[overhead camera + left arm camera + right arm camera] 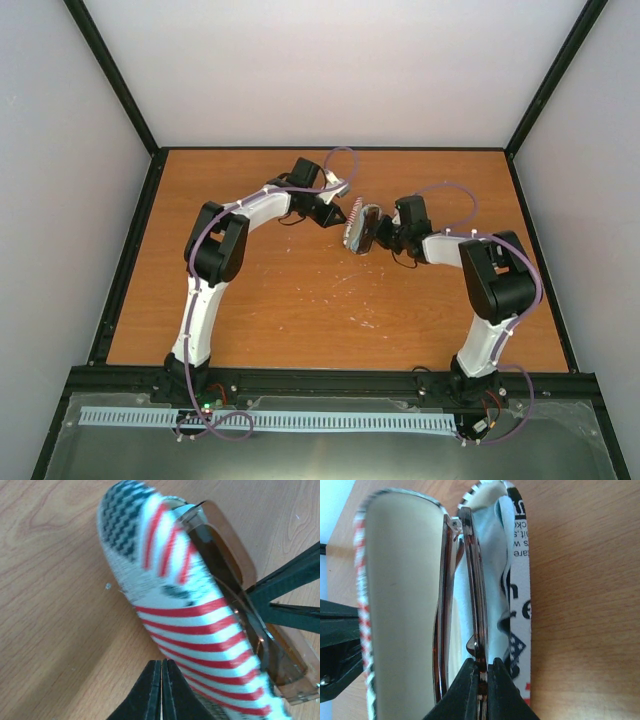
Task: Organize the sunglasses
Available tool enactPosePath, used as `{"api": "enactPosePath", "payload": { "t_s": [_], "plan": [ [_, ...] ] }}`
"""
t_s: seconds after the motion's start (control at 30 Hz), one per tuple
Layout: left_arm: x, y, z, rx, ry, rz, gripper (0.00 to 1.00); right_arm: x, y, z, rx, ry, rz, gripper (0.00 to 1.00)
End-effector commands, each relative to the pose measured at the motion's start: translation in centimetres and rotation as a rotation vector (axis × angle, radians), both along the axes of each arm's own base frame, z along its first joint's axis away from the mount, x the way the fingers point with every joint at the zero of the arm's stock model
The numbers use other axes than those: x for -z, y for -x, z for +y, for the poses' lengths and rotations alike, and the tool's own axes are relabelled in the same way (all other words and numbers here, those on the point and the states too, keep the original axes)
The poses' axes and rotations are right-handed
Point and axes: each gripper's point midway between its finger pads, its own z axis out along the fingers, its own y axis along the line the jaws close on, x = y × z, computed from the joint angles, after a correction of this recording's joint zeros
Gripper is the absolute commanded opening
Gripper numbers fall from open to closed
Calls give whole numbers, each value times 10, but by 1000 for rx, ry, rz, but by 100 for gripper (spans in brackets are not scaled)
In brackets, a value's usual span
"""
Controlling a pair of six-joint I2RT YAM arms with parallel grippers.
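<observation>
1. Step in hand, as a judgement: seating the thin, dark brown-framed sunglasses point(472, 580) in the open oval, flag-patterned fabric case point(190, 625), set between the two arms near the middle of the orange-brown wooden table point(280, 300).
2. Right gripper point(481, 677): pinched narrow on the frame's edge, holding the sunglasses on edge between the cream-lined lid and the printed half, beside the pale blue soft cloth point(492, 555) tucked inside.
3. Left gripper point(161, 687): pressed together with nothing visible between the fingers, tips right at the striped shell. Probably bracing the case, though contact is hard to confirm.
4. Next, most likely: ease the sunglasses fully down, let go, and back the right gripper out. Then fold the lid over without trapping a temple arm or the cloth.
</observation>
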Motion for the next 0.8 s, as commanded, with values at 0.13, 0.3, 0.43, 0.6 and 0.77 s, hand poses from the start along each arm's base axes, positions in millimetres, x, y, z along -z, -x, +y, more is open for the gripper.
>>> {"api": "enactPosePath", "payload": {
  "t_s": [0.13,0.3,0.43,0.6,0.77],
  "plan": [
    [-23,1,-5,10,32,-40,6,-4,-22,17,-38,-44,-61,3],
    [-24,1,-6,11,36,-39,6,1,-24,17,-40,-31,-47,3],
    [-23,2,-7,14,41,-35,6,13,-23,17,-48,-16,-12,3],
    [-22,1,-7,13,38,-37,6,21,-22,14,-44,13,24,6],
    [-21,1,-7,12,39,-35,6,13,-23,6,-27,68,19,10]
  ]
}}
